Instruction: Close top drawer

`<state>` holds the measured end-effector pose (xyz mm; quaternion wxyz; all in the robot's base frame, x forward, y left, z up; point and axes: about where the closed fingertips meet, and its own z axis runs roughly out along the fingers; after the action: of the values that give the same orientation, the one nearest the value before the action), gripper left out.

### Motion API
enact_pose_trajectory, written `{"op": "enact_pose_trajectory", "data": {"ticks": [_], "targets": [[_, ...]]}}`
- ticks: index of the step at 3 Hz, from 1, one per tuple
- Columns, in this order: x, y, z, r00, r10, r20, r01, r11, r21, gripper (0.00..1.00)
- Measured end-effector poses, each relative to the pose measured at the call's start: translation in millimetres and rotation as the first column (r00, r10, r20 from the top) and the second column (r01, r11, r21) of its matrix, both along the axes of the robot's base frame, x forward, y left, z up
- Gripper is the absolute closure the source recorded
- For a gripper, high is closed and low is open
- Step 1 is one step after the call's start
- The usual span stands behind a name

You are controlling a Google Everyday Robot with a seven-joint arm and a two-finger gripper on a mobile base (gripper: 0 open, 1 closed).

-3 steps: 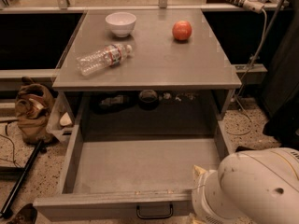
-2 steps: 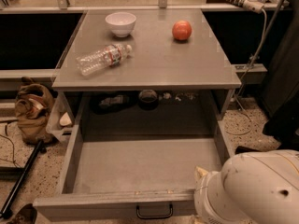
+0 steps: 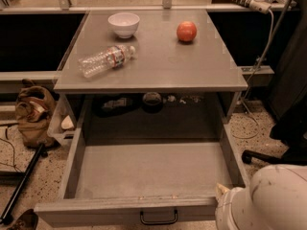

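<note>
My wide, shallow grey metal top drawer (image 3: 148,169) stands pulled out across the lower frame, its front running left to right. The gripper (image 3: 222,191) sits at lower right by the front's right end, and I cannot tell its state. The small black loop handle (image 3: 159,218) lies to its left.

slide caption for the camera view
Top drawer stands open; robot arm at its front right corner, end effector out of view.

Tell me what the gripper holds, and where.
Cannot be told: the gripper, at the open grey metal top drawer's front right corner, is mostly hidden behind the white arm.
</note>
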<state>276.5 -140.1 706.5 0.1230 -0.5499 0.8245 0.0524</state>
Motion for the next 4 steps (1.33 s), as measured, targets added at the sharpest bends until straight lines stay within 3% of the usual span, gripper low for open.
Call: {"op": "enact_pose_trajectory", "data": {"ticks": [1,2,3,4], "targets": [[-10,8,-10,0.9989,0.015,-0.044,-0.014,0.999,0.035,0.0],[-11,32,-31,0.9921,0.08,-0.097,-0.071,0.993,0.09,0.0],[-14,27,-25,0.9922,0.075,-0.1,-0.068,0.995,0.072,0.0],[-30,6,2,0.997,0.026,-0.073,-0.026,1.0,0.006,0.0]]}}
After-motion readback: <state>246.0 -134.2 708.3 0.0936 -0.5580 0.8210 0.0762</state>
